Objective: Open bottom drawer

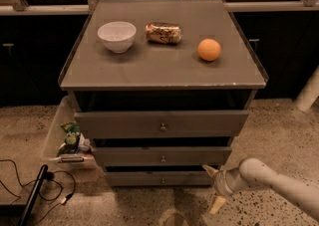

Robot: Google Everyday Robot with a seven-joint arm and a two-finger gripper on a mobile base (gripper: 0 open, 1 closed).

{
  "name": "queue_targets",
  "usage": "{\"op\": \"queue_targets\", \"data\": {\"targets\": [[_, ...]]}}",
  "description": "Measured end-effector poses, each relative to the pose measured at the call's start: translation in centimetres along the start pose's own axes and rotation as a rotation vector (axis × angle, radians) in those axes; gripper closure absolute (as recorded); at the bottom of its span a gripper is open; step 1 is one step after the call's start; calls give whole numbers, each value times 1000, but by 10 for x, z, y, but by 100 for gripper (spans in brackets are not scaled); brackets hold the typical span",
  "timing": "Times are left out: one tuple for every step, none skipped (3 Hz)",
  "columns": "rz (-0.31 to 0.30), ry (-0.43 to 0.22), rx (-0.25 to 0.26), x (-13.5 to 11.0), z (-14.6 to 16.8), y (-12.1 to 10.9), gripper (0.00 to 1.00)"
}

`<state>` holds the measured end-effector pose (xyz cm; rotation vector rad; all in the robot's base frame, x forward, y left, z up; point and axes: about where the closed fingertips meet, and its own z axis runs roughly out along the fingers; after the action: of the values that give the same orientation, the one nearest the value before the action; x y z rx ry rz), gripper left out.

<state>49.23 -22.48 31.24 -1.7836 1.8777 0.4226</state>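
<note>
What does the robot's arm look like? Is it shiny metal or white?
It is white, not shiny. The arm is a smooth, rounded, cream-white tube with ring lines at the wrist. Its gripper, low on the right beside the bottom drawer, has two pale tan, pointed fingers. No cables or markings show.
</note>
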Motion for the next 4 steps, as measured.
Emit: {"op": "queue_targets", "data": {"targets": [[-16, -51, 9, 15, 35, -7, 0], [-16, -51, 9, 15, 35, -7, 0], [-7, -68, 5, 20, 54, -12, 0], [-9, -88, 11, 29, 83, -23, 0]]}}
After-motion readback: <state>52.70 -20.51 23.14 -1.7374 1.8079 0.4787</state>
